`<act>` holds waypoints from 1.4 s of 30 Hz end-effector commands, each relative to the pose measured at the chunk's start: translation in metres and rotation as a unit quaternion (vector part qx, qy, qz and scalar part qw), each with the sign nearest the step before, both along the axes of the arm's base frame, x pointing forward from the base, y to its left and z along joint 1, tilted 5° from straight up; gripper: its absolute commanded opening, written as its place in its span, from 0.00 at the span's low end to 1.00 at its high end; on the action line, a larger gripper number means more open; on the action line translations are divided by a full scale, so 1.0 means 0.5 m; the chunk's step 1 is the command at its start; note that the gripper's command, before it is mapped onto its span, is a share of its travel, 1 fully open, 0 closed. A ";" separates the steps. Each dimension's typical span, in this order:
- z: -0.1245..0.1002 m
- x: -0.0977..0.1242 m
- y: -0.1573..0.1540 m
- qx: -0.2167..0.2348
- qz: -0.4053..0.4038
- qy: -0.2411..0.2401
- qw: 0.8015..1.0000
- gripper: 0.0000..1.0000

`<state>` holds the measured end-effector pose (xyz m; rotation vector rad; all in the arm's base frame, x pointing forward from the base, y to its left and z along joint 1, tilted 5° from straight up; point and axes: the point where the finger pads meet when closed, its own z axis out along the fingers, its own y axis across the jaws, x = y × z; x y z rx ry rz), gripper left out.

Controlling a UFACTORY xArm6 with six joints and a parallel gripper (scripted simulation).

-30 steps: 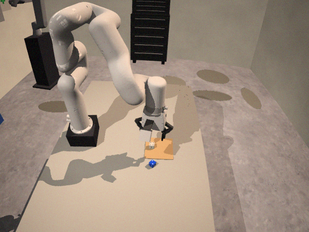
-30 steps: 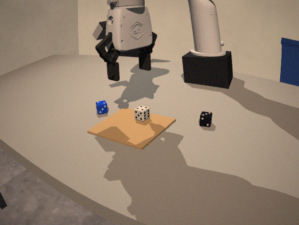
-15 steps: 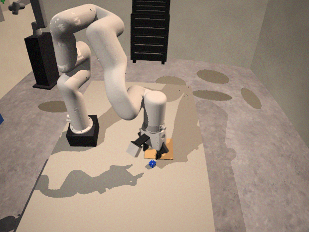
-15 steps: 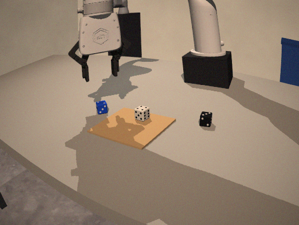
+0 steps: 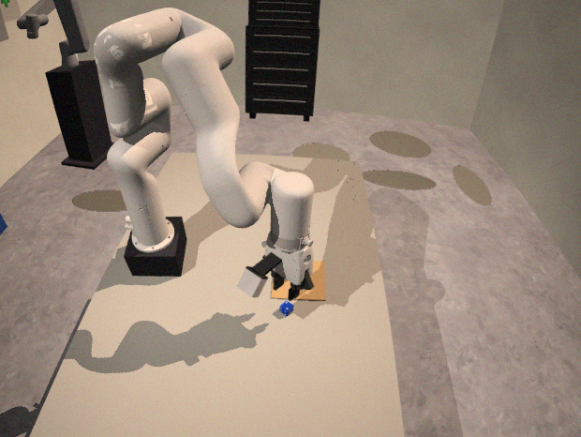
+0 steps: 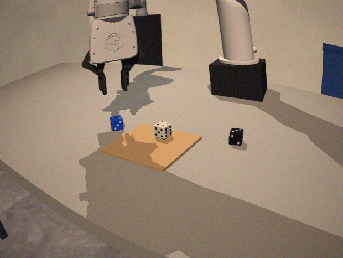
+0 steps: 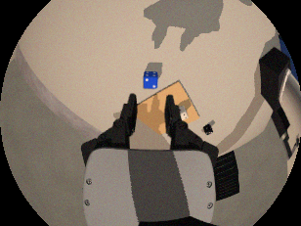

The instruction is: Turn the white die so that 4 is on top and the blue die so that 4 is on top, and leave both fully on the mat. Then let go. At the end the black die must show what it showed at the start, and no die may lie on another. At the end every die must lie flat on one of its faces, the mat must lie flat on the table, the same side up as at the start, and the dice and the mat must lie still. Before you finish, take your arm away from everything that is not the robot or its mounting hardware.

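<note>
Dice lie below the raised, downward-pointing, parted pincer (image 5: 285, 290) (image 6: 114, 91) (image 7: 150, 102).

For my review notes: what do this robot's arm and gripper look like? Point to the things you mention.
The arm (image 5: 216, 136) is off-white with smooth, rounded tubular links. The gripper (image 5: 286, 287) (image 6: 113, 92) (image 7: 150, 102) has a pale housing with small screws and a hexagonal outline mark, and two slim black jointed fingers. A black bracket carries a light grey box (image 5: 252, 281) beside it.

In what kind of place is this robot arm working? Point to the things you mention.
Probably a robotics lab or workshop: the arm stands on a black base block (image 5: 156, 267) (image 6: 235, 83), with a tall black drawer cabinet (image 5: 281, 70) and a second arm (image 5: 72, 28) behind.
</note>
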<state>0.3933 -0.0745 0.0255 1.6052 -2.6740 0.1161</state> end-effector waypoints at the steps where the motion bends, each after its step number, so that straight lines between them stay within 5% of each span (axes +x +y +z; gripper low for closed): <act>1: 0.002 0.003 -0.001 0.000 0.000 -0.002 1.000 0.42; 42: -0.032 0.004 -0.003 0.000 0.000 -0.002 1.000 0.42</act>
